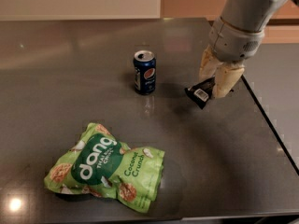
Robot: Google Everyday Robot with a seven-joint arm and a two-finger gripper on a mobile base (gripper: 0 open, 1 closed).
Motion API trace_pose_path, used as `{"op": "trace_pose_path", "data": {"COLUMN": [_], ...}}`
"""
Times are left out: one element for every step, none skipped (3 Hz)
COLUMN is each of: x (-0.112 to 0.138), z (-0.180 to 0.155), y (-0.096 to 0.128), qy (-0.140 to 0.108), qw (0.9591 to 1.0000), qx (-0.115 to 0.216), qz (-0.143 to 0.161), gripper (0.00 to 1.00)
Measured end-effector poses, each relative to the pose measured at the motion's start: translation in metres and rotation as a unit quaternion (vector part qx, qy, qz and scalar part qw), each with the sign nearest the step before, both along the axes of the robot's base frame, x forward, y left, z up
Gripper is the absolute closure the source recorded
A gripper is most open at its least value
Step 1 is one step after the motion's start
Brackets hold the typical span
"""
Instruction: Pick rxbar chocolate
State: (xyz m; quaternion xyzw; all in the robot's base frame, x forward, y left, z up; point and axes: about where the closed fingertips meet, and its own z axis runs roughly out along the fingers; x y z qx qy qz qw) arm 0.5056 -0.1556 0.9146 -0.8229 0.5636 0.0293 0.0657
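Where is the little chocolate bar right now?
On the right side of the camera view, the chocolate bar is pinched in the gripper, just right of the soda can.

The one camera looks down at a slant across the table (56, 45), from its near edge toward its far edge, fairly close. The bag (105, 167) lies nearest; the gripper (213, 85), clamping the bar (198, 94), sits upper right.

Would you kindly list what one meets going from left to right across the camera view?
In order: green snack bag → Pepsi can → rxbar chocolate, gripped in the tool at the right.
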Motion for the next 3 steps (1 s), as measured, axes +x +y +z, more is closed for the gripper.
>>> {"op": "trace_pose_path", "data": {"x": [0.011, 0.021, 0.028], "z": [0.046, 0.048, 0.048], "y": [0.024, 0.03, 0.033], "qy": [-0.026, -0.044, -0.056], "qw": [0.9987, 0.9976, 0.9967], "qx": [0.033, 0.042, 0.048], "qz": [-0.03, -0.032, -0.033], "gripper": [1.0, 1.0, 1.0]}}
